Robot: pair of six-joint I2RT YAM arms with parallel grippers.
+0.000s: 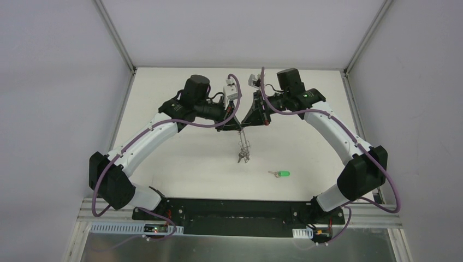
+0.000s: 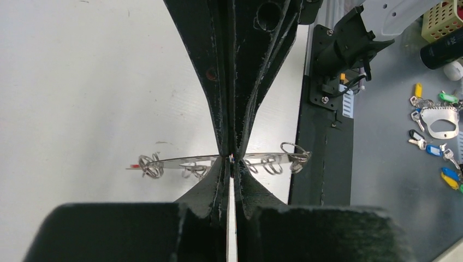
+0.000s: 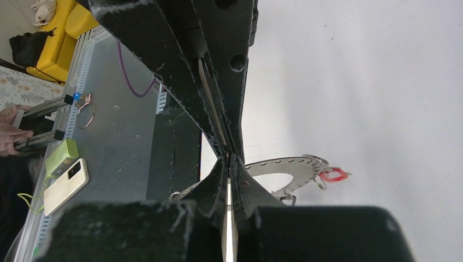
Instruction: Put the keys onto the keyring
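- My left claw [image 2: 231,166] is pressed together on the keyring [image 2: 180,161], a large flat grey metal ring with small wire loops round its rim. It pinches the plate edge-on.
- My right claw [image 3: 229,164] is pressed together on the same keyring and meets my left claw at almost the same spot on the plate.
- From above, the keyring [image 1: 243,143] hangs off the white surface [image 1: 180,164] between my two wrists, with small keys dangling at its 6 o'clock end.
- The green-headed key [image 1: 282,173], a tiny silver blade with a green plastic head, lies loose on the surface at about 4 o'clock from the hanging ring, well apart from it. I judge it is not yet threaded on.
- As I read it, the step in hand is steadying the ring in both claws so that one can let go. To do that well:
  - I keep one pinch firm on the flat plate, clear of the loops.
  - I spread the other claw only once the ring hangs quiet.
  - I leave a free loop facing the surface side.
- Only my right wrist view shows the plate's broad face, its wide hole and a red plastic key head [image 3: 333,174] at 3 o'clock of my pinch.
- My left wrist view shows the ring as a thin line with its loops in profile, the red only a sliver at 9 o'clock.
- The green-headed key shows only in the top view.
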